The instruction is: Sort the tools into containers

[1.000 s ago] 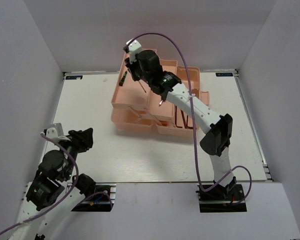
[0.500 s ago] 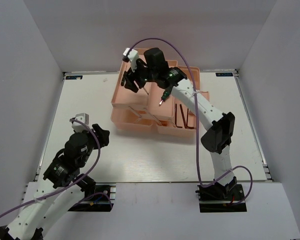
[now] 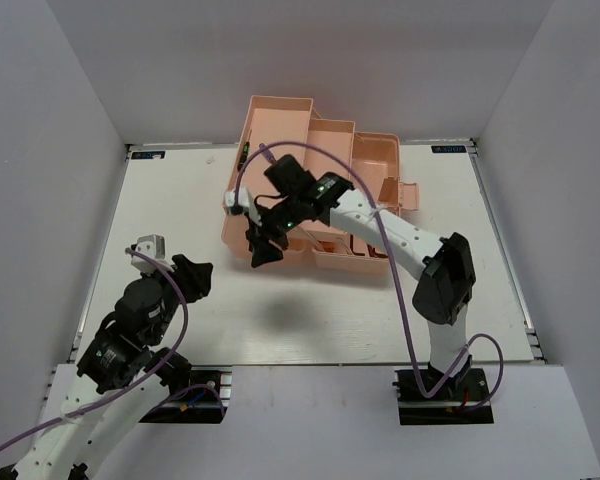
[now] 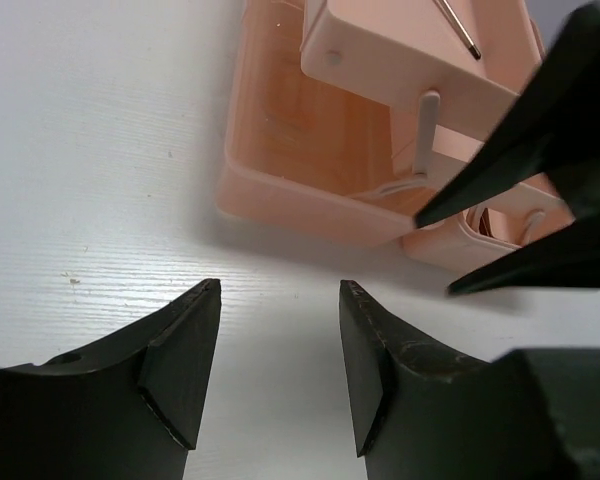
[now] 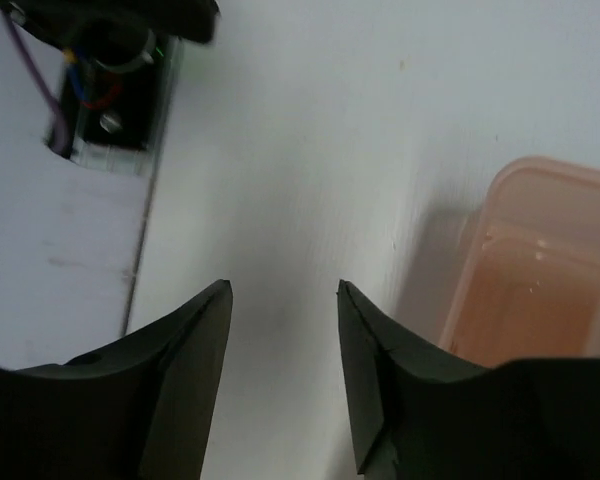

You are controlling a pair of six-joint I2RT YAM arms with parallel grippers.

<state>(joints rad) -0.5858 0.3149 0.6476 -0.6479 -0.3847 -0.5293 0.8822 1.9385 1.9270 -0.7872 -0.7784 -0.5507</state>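
The salmon-pink toolbox (image 3: 280, 104) stands open at the back middle of the table, its trays fanned out. A green-handled screwdriver (image 3: 246, 154) lies in its far left tray. A thin metal tool shaft (image 4: 456, 26) lies in an upper tray in the left wrist view. My right gripper (image 3: 258, 250) hangs open and empty over the table at the toolbox's front left corner (image 5: 540, 290). My left gripper (image 3: 197, 270) is open and empty, over the table, pointing at the toolbox's front wall (image 4: 310, 205). Some of the other tools are hidden.
The right arm (image 3: 380, 225) stretches across the toolbox's front trays and hides them. The right gripper's fingers (image 4: 540, 150) show at the right of the left wrist view. The left arm's base (image 5: 110, 90) sits at the near table edge.
The right gripper has swung from above the toolbox's back trays down to its front left corner. The left arm has shifted and now points at the toolbox.
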